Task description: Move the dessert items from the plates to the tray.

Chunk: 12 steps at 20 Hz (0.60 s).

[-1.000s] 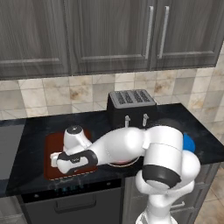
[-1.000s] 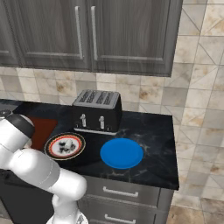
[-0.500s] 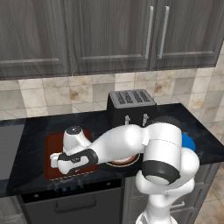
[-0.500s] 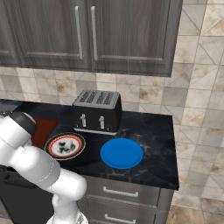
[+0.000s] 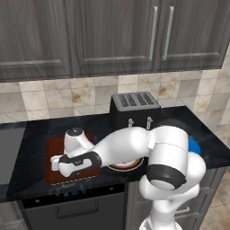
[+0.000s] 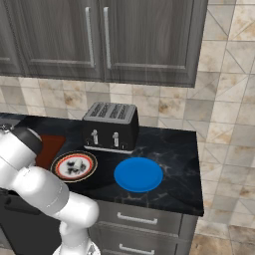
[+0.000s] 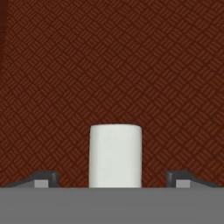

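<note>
In the hand view a white stubby dessert item [image 7: 115,155] lies on its side on the woven red-brown tray [image 7: 109,57]. My gripper [image 7: 113,179] is open, one dark fingertip [image 7: 41,178] on each side of the item with a clear gap. In the left base view my hand hangs low over the tray [image 5: 53,149] at the counter's left. The white plate with the red-orange rim [image 6: 74,166] lies right of the tray [image 6: 50,148]. The blue plate [image 6: 138,174], further right, has nothing on it.
A black toaster [image 6: 110,127] stands at the back of the dark counter [image 6: 174,164], behind the two plates. Grey cabinets hang above the tiled wall. My arm reaches across the counter's front edge, over the white plate [image 5: 123,166].
The jaws have opened wide and let go of the dessert item, which now lies on the tray. The arm has hardly moved.
</note>
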Tool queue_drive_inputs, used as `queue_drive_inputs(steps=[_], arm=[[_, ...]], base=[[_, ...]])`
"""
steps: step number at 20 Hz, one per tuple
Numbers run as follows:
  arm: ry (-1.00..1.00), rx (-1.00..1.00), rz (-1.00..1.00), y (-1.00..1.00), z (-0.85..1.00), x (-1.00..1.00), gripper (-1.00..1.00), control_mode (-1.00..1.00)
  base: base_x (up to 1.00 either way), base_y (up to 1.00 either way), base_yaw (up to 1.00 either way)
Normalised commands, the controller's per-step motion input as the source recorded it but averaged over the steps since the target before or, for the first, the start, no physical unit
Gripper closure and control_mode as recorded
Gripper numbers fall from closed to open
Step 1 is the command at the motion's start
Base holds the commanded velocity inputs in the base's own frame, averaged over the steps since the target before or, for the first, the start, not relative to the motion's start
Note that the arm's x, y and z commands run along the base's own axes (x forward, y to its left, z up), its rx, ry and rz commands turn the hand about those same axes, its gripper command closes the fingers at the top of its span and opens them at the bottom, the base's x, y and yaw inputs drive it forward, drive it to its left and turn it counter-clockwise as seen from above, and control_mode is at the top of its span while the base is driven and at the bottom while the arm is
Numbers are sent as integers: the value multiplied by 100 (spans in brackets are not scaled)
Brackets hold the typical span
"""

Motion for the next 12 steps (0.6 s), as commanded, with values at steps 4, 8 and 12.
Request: queue_drive_inputs(steps=[4,8,12], arm=[[0,0,0,-22,53,0,-100,-100],[0,0,0,-34,64,0,-100,-100],[0,0,0,-52,44,-6,-100,-100]], base=[[0,0,0],[0,0,0],[0,0,0]])
